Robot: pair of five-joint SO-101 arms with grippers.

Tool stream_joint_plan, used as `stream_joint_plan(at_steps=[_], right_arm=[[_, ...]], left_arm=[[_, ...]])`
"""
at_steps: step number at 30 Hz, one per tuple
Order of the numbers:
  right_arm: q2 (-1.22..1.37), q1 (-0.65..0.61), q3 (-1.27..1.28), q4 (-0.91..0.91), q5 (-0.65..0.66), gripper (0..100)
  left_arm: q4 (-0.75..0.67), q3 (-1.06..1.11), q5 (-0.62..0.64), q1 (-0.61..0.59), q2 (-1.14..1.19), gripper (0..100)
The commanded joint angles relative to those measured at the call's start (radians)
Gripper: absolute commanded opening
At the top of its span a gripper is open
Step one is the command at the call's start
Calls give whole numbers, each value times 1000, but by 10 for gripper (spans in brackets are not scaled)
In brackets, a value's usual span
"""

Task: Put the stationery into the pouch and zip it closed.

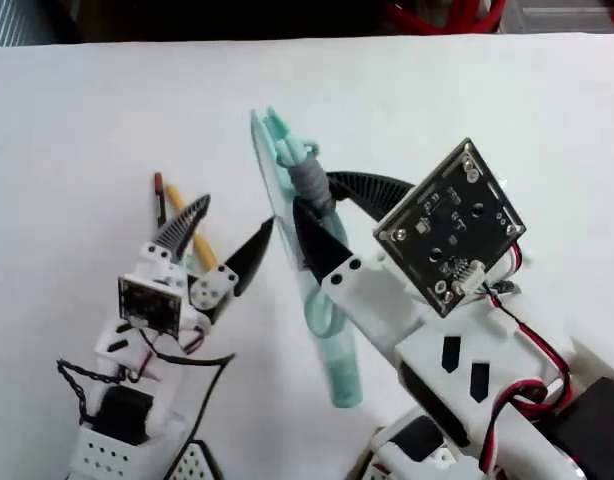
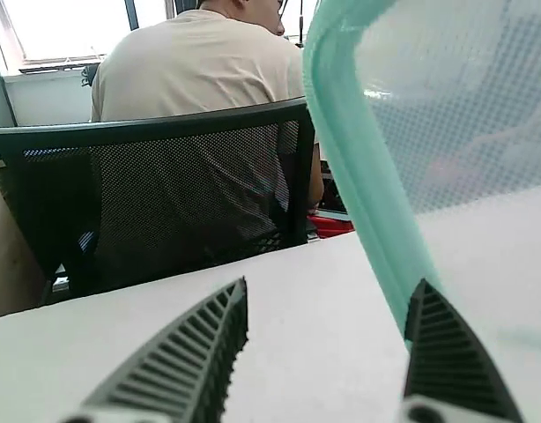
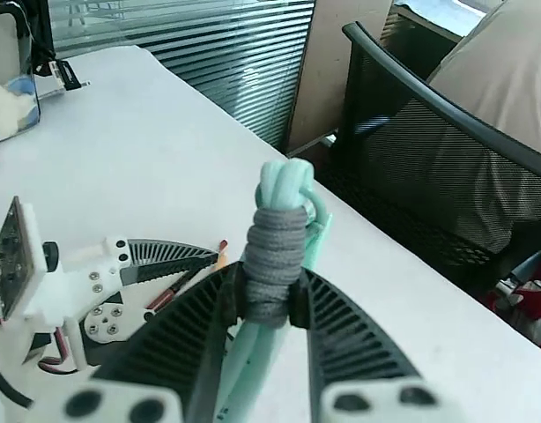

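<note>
Two arms share the job here. From the high view, the right gripper [image 1: 312, 192] is clamped on the grey-wrapped pull [image 1: 307, 178] at one end of the teal mesh pouch [image 1: 327, 330], so the pouch stands on its long edge on the white table [image 1: 87, 120] instead of lying flat. Held like that, its mouth is probably easier to get at. The left gripper [image 1: 237, 212] sits just beside the pouch's flank with its jaws spread wide and nothing between them. Under its arm lie the stationery pieces, a yellow pencil [image 1: 179, 203] and a dark pen [image 1: 160, 192] side by side, outside the pouch.

From the left wrist, the two ribbed jaws stand well apart just above the tabletop, and the pouch's teal edge [image 2: 354, 167] rises right in front of one jaw tip, with mesh beyond it. The empty gripper looks ready either to steady the pouch or to turn to the pencils; I cannot tell which.

From the right wrist, the jaws pinch the grey wrap [image 3: 275, 251] from both sides, and the teal loop pokes out above the grip — a firm hold that anchors the pouch. Beyond it, the left arm's open jaws lie low by the pencils.

Nothing is packed yet, and I cannot tell whether the zip is open.
</note>
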Motion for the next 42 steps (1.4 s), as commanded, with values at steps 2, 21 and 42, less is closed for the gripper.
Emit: stream_joint_plan(at_steps=[2,21,42], right_arm=[[87,90,31,-51,15,19],[160,116,17,-54,218,19],[160,219,55,-65,290,19]], left_arm=[[31,-34,14,10,-4,286],[32,-2,9,-2,-4,289],[219,-80,15,-159,-4,287]])
